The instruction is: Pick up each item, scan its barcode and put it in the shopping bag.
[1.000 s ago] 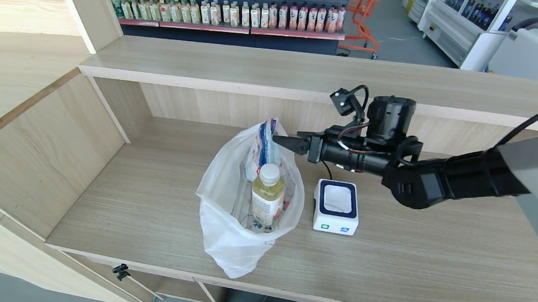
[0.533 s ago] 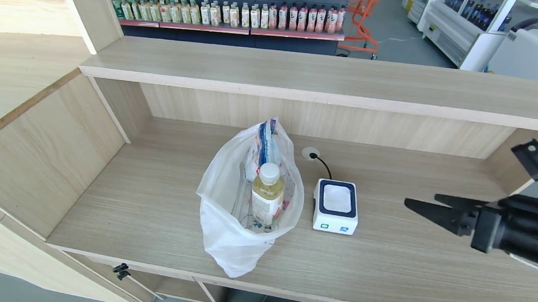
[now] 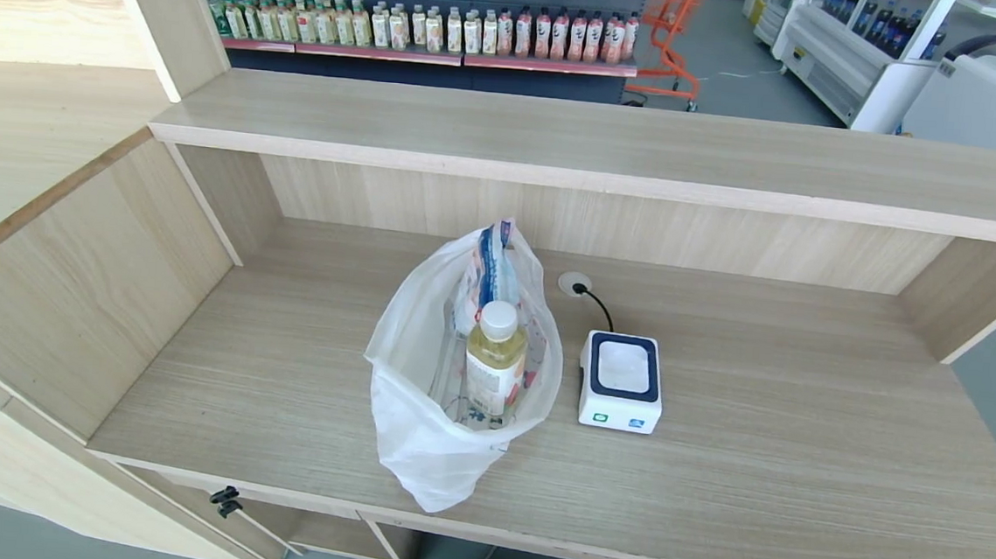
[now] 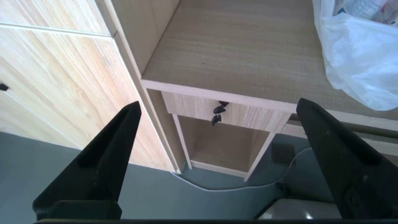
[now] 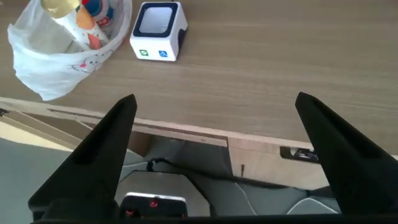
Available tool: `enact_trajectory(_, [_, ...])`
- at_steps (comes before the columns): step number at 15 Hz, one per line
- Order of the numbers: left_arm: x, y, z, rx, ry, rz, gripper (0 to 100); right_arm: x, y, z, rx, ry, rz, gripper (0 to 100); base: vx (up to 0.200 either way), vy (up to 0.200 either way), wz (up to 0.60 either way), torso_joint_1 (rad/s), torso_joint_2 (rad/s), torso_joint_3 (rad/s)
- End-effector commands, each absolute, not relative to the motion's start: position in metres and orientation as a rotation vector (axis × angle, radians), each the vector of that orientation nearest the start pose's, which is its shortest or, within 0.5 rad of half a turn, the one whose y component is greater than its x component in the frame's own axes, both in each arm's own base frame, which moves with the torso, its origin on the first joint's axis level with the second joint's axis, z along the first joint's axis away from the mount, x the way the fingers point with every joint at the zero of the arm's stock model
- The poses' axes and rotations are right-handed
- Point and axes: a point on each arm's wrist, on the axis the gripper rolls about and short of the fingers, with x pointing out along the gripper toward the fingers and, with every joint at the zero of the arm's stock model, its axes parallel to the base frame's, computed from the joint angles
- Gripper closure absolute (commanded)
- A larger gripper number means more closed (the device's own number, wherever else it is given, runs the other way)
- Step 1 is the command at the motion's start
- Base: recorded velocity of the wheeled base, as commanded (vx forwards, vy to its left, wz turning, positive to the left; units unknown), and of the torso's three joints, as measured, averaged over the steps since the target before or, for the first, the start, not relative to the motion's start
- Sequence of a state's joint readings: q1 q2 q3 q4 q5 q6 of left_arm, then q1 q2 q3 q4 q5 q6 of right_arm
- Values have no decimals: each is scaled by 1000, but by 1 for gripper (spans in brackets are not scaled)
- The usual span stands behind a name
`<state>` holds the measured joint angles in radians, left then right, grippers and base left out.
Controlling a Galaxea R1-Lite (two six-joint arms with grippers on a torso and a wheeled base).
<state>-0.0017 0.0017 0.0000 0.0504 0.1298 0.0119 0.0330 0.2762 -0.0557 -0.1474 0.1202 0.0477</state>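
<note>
Black and spread wide, both claws hang nearest us, above desktop height before the front edge of the desk [image 3: 801, 459] and gripping nothing. The left claw [image 4: 214, 168] is towards the desk's left end, over floor [image 4: 199, 193], and the right claw [image 5: 211, 155] is before the stretch right of the scanner. We judge they are parked there to leave the work surface free.

Towards the desk's front stands the shopping bag [image 3: 420, 397], thin white plastic, mouth gaping upward—its contents seem to prop it open, so items can drop in from above. Inside, a bottle [image 3: 495, 363] of yellowish drink with a white cap stands upright against the right wall, and behind it a blue-and-white packet [image 3: 485, 270] pokes past the rim. Every item we can see is in the bag, so we take the task to be at or near its end.

Just right of the bag sits the scanner [image 3: 621, 382], a white box with its dark-framed window facing up—placed so, we think, that a barcode passes over it on a short path to the bag. Its cable [image 3: 595, 302] runs back to a port [image 3: 575, 282] in the desk, clear of the working area. Beyond rises a wooden ledge [image 3: 596, 137], and farther off a shop shelf [image 3: 428, 25] of bottles.
</note>
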Motion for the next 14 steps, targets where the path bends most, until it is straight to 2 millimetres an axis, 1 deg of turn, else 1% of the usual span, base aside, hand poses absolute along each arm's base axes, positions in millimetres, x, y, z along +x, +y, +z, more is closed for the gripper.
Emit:
enact_trajectory(1, [-23,3,70,16,53,129,0,-23,0,84,18,-81,5,0,0,0,0,0,0,0])
enact_trajectory(2, [-23,3,70,16,53,129,0,-23,-3,81,20,-53,-124,0,0,0,0,0,0,0])
enact_trajectory(3, [-23,3,70,16,51,129,0,-23,-2,81,19,-54,-96,0,0,0,0,0,0,0])
enact_trajectory(5, [-23,3,70,16,53,129,0,-23,-1,81,-35,-48,-67,0,0,0,0,0,0,0])
enact_trajectory(7, [-23,3,70,16,51,129,0,-23,-1,76,-38,-7,-40,0,0,0,0,0,0,0])
enact_trajectory(10, [-23,3,70,16,51,129,0,-23,-1,76,-12,-3,-41,0,0,0,0,0,0,0])
enact_trajectory(11, [-23,3,70,16,53,129,0,-23,-1,76,-11,-3,-41,100,0,0,0,0,0,0])
enact_trajectory(14, [-23,3,70,16,53,129,0,-23,-1,76,-5,-3,-43,100,0,0,0,0,0,0])
